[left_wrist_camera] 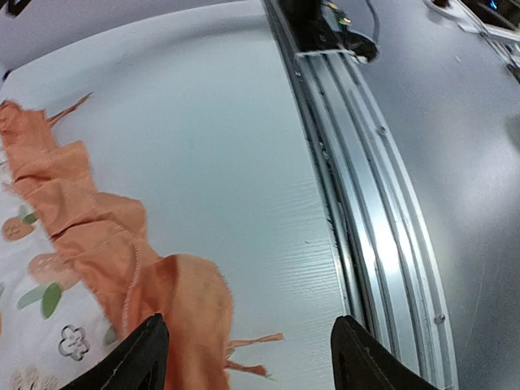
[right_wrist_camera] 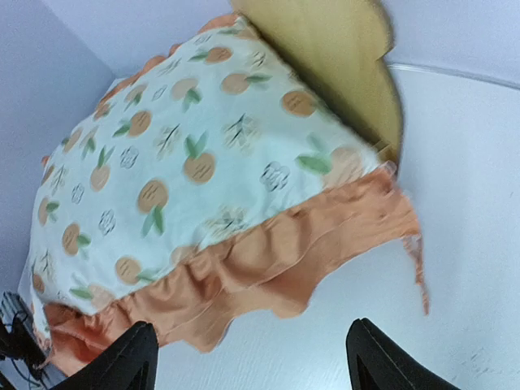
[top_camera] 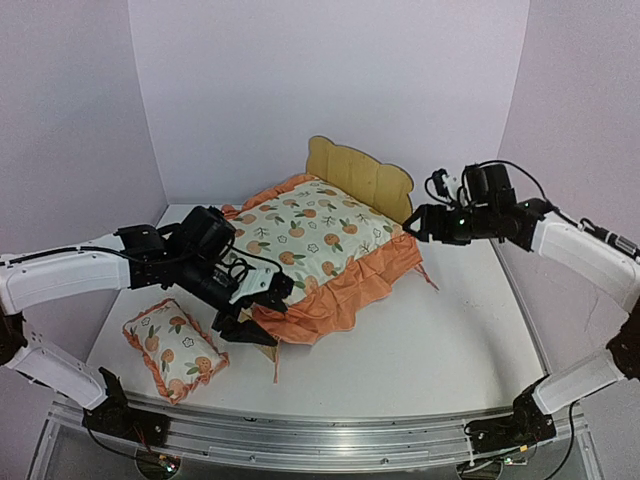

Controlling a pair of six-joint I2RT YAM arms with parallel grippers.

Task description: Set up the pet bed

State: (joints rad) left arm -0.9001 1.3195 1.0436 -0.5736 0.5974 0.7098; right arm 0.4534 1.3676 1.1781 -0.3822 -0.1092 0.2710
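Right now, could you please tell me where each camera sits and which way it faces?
Top external: above and behind the arm bases, looking down on the table, pet bed, mattress cushion and pillow; both arms show.
Left wrist: on the left gripper, low over the cushion's orange ruffle, facing the aluminium rail at the table's near edge; its open fingertips show.
Right wrist: on the right gripper, facing the cushion and the bed's headboard; its open fingertips show.
Shared: all three show the cushion's ruffle.

The mattress cushion lies on the pet bed mid-table, the bed's far end rising behind it; the pillow lies apart, near left.
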